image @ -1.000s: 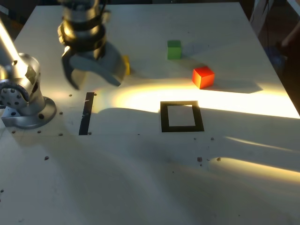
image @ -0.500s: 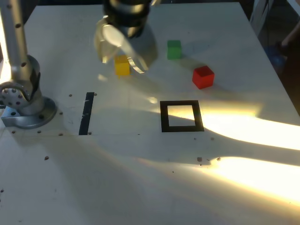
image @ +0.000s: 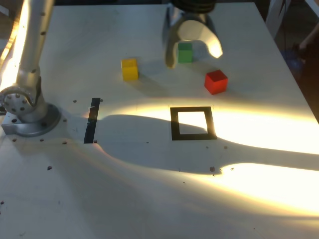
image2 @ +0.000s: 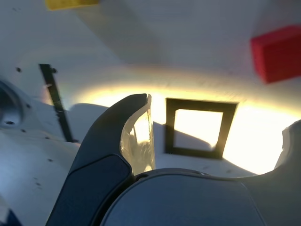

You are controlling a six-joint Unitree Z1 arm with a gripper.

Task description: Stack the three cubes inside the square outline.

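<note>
Three cubes lie apart on the white table. The yellow cube point(image: 129, 69) point(image2: 70, 4) is toward the exterior view's left, the green cube point(image: 185, 52) is farther back, and the red cube point(image: 216, 81) point(image2: 277, 52) is to the right. Nearer the camera is the square outline point(image: 193, 137) point(image2: 195, 104) of black tape, with nothing inside it. My gripper point(image: 194, 59) point(image2: 216, 113) hangs open around the green cube's spot in the exterior view, one finger on each side. How high it is above that cube I cannot tell. The wrist view does not show the green cube.
A straight black tape strip point(image: 91, 120) point(image2: 56, 101) lies at the exterior view's left, beside the arm's metal base point(image: 25, 112). Bright light bands and the arm's shadow cross the table. The table's far and right edges are well beyond the cubes.
The gripper has swung from the exterior view's left, past the yellow cube, to the green cube at the back. It stayed open. No cube has moved.
</note>
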